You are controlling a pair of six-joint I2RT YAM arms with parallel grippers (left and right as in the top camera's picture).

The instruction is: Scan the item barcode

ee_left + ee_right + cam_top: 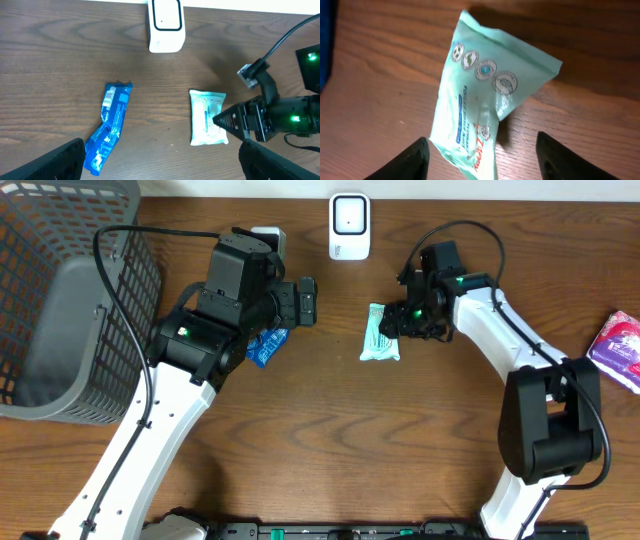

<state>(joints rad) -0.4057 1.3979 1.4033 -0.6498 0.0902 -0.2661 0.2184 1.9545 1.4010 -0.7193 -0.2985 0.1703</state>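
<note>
Mesh walls marked the grey basket (40, 240) at the far left of the table (330, 440), probably set there to receive items once they were scanned. Beside it the left tool (161, 145) hung released, its fingers spread wide and gripping nothing. A crumpled blue packet (107, 127) lay flat on the wood just below and to its left. That arm looked parked on standby, with its camera facing the working area rather than committed to a pick.

At the table's far edge, near the middle, the white scanner (349, 225) stood upright with its window turned toward the arms, so an item could be lifted and presented to it.

The task's thing, a mint-green wipes packet (380, 333), lay on the table in front of the scanner and slightly to its right, printed face up. No barcode showed on that face, so it was likely underneath. The right tool (481, 140) hovered low over the packet's near end, jaws apart and one finger on either side, clear of the film and not pinching it. That straddling pose suited a grasp by the end, which would leave the flat faces free for the scanner.

A pink packet (622, 345) waited at the far right edge, well apart from the rest.
</note>
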